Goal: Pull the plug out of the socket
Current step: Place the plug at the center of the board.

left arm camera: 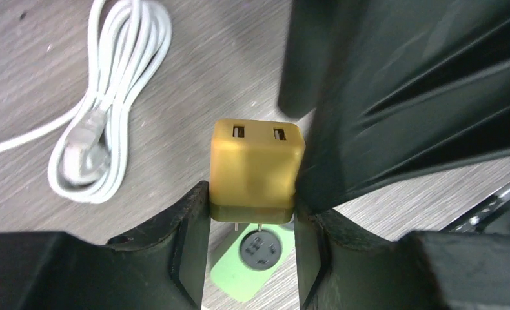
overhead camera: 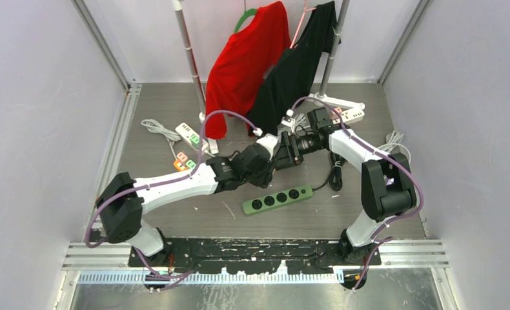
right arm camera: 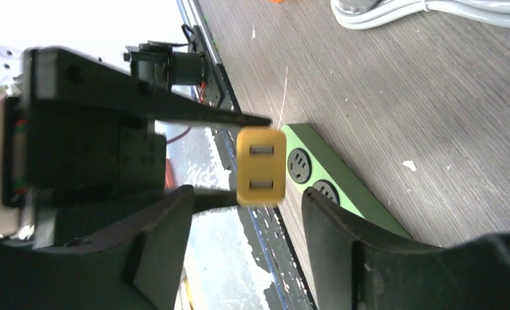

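My left tool (left arm camera: 251, 197) is clamped on the lower sides of the yellow plug (left arm camera: 255, 165), one finger on each flank. Its two USB slots face up toward the wrist camera. Under it I can see two thin pins in open air, with a round socket (left arm camera: 261, 248) of the green power strip (overhead camera: 278, 199) lying below on the table (left arm camera: 207, 64), so I judge the plug to be out of the strip and held well above the table. My right tool (right arm camera: 247, 196) is spread wide, with nothing in it, its fingers either side of the plug and very close. In the left wrist view its dark body crowds the plug's right side, and I cannot tell whether they touch. That crowding is my main worry. If I close the right tool or push it forward while the left one is gripping, the two could fight over the plug and twist it out of a hold that sits only on its base. It would then drop onto the strip or the table. From overhead, both wrists are bunched together over the middle of the table, so a careless retreat could knock one arm against the other.
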Motion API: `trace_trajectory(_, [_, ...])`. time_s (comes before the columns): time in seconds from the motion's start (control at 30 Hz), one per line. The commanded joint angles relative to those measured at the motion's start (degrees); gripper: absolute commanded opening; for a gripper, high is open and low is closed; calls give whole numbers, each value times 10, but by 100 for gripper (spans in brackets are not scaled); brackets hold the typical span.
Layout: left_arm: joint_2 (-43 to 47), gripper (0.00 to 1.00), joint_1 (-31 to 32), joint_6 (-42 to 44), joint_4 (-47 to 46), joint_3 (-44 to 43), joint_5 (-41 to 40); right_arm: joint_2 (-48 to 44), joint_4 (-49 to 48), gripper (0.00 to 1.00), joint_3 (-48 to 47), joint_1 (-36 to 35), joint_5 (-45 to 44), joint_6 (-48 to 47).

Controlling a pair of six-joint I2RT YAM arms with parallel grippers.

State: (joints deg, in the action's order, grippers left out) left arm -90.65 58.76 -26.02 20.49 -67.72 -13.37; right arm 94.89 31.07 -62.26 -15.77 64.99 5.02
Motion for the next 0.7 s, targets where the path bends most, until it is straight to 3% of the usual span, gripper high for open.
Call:
trace_trajectory(0.0, [76,0,-6,11,-53,68,-32,-15,53,71,-34,-5,6,-63])
trace_trajectory(0.1, [122,0,-14,1,-66,130,-37,-21,74,78,-41,-5,-3,-98])
trace_trajectory(0.27, [202,0,-65,-48,-12,181,-67,-28,84,79,-45,-4,-23,-114])
trace_trajectory(0.53, [311,0,-228,-62,17,235,-5,-30,96,79,-48,-1,-35,-128])
trace_trajectory(0.67, [344,0,-359,-73,13,247,80,-30,97,79,-49,0,-37,-131])
